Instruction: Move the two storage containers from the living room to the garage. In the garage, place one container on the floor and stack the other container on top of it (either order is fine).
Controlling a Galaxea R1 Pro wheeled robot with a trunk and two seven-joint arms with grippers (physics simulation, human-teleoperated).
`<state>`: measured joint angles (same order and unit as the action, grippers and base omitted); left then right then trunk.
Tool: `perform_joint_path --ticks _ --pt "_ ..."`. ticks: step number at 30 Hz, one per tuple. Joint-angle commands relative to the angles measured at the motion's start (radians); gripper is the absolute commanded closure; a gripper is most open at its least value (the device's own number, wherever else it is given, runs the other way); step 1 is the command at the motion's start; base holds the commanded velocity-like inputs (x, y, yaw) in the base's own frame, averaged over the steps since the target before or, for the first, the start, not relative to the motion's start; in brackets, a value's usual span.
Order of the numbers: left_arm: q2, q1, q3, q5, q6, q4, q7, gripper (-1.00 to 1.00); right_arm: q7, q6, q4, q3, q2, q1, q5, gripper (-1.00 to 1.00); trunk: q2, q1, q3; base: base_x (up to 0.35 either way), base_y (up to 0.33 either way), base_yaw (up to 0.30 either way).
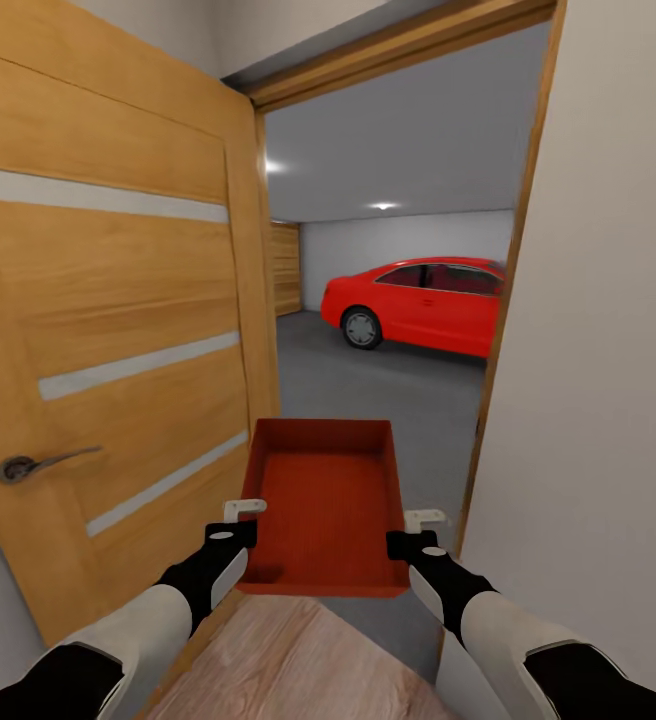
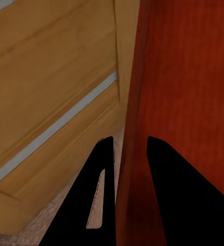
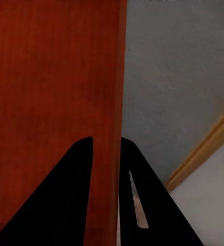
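Storage container (image 1: 328,505), one orange-red open-topped bin with thin plain walls and a faintly ribbed base, hangs in mid-air in the head view, carried level between both arms at the doorway. The left hand (image 1: 236,522) pinches its side wall at about 9 o'clock of the bin, the right hand (image 1: 420,528) pinches the opposite wall at about 3 o'clock. An orange wooden door (image 1: 108,330) with pale inset strips and a grey lever handle (image 1: 36,463) stands open at 9 o'clock. Beyond the frame, at 12 o'clock, lies the garage with its matt dark grey floor (image 1: 378,385), pale walls and a glossy red car (image 1: 423,303). Light wood planks (image 1: 288,660) show at 6 o'clock.

From the left wrist camera, two black tapered fingers (image 2: 99,205) straddle the bin's thin red wall (image 2: 135,128), one on each face, with the door's wood grain just beside.

From the right wrist camera, black fingers (image 3: 65,200) likewise clamp the other red wall (image 3: 118,102), speckled grey concrete (image 3: 178,77) and a wooden frame edge (image 3: 204,148) past it.
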<state>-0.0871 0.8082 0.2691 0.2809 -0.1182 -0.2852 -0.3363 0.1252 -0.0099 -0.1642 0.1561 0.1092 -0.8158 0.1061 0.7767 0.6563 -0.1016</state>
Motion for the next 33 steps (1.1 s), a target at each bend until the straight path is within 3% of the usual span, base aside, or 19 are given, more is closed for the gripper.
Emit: perform_joint_path --ticks 1,11,24,33 --pt "0.001 0.002 -0.016 -0.012 0.006 -0.008 -0.010 1.00 0.005 -0.001 0.003 0.006 0.000 0.000 0.021 1.00 0.001 0.001 -0.002 0.246 0.266 0.000" --pt "0.000 0.001 -0.015 -0.012 0.014 -0.012 -0.013 1.00 0.005 -0.002 0.003 0.006 0.000 0.000 0.022 1.00 0.001 0.001 -0.002 0.174 0.175 -0.022" --pt "0.000 0.001 -0.017 -0.012 0.014 -0.012 -0.013 1.00 0.005 -0.002 0.004 0.006 0.001 0.000 0.021 1.00 0.001 0.001 -0.002 0.018 0.004 -0.255" --pt "0.000 0.002 -0.016 -0.012 0.012 -0.008 -0.013 1.00 0.005 -0.001 0.004 0.006 0.000 0.000 0.022 1.00 0.001 0.001 -0.002 0.289 0.000 -0.027"
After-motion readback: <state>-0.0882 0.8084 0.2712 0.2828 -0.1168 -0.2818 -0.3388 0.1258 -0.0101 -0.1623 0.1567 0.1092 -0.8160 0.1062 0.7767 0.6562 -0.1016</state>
